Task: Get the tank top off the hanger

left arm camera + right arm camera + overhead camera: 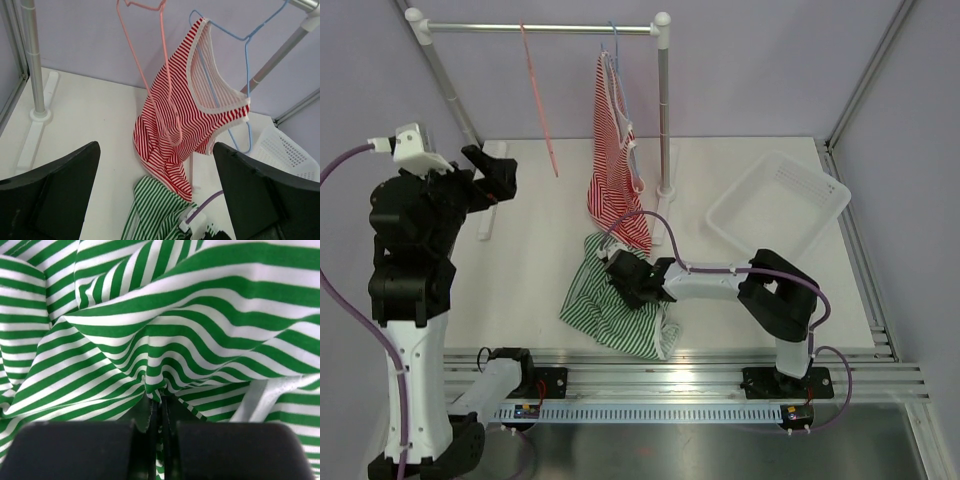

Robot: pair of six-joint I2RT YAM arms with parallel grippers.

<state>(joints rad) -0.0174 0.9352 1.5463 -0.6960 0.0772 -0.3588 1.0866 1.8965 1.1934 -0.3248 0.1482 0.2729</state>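
Pinching green top (150, 340) fold: right fingers (80, 450).

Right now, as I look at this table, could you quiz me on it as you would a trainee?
1. True or false: the red top hangs on the blue hanger.
2. The right gripper is shut on: A the green top; B the red top; C the blue hanger.
3. Fill the gap: the left gripper is ___ and holds nothing.

Key: 1 true; 2 A; 3 open.
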